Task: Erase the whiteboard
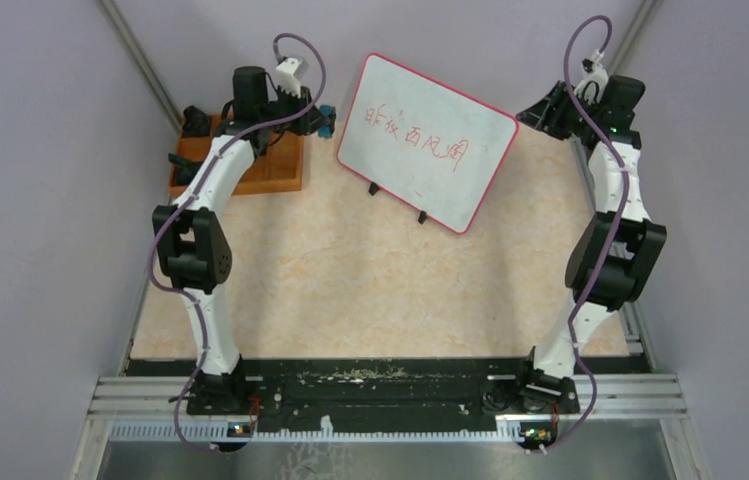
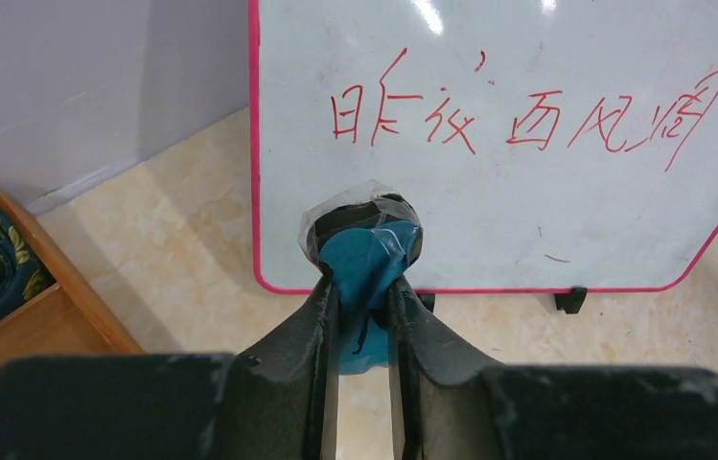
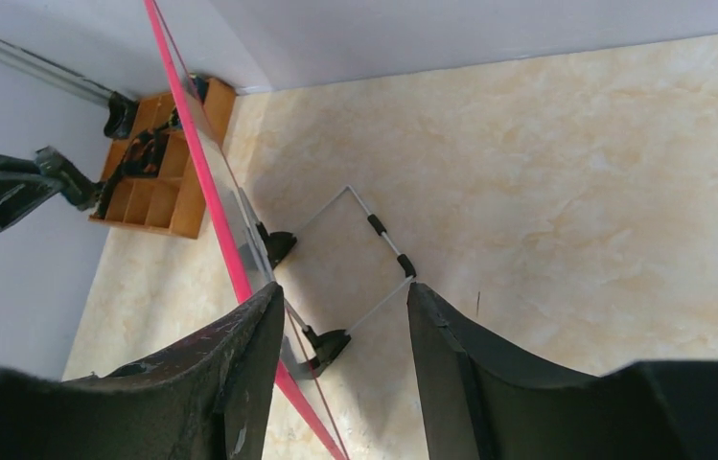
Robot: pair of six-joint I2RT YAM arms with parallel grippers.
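I see the whiteboard (image 1: pixel 428 140) propped on its feet at the far middle of the desk (image 1: pixel 350 290), with red characters (image 2: pixel 527 120) across its face. My left jaws are clamped on a teal eraser (image 2: pixel 366 251), held just beside the board's left edge. My right jaws stand apart by the board's right edge, gripping nothing. An orange tray (image 1: pixel 285 165) sits at the far left.

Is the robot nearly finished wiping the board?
Not yet. Done: the left gripper has a blue eraser clamped between its fingers. In hand: it points the eraser at the lower left part of the whiteboard; contact isn't clear. The right gripper is open beside the board's edge. Left: all the red writing is unwiped.
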